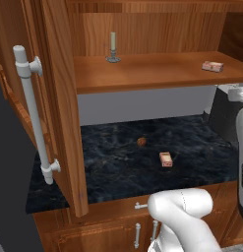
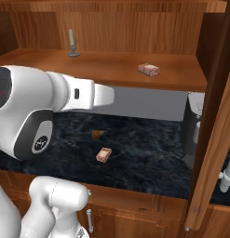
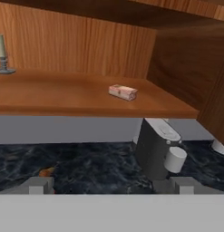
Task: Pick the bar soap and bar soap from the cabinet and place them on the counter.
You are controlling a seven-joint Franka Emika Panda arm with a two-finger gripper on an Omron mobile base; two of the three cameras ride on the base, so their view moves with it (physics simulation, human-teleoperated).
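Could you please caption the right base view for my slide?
One bar soap on the cabinet shelf, another on the counter.

A glossy white arm point(image 2: 65, 95) is seen, built of rounded segments with dark grey joint panels (one bears small pale markings). A small dark rectangle is set into its forearm.

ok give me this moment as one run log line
pincer: open, empty | bar soap: on counter | second bar soap: on cabinet shelf | next: probably shelf soap
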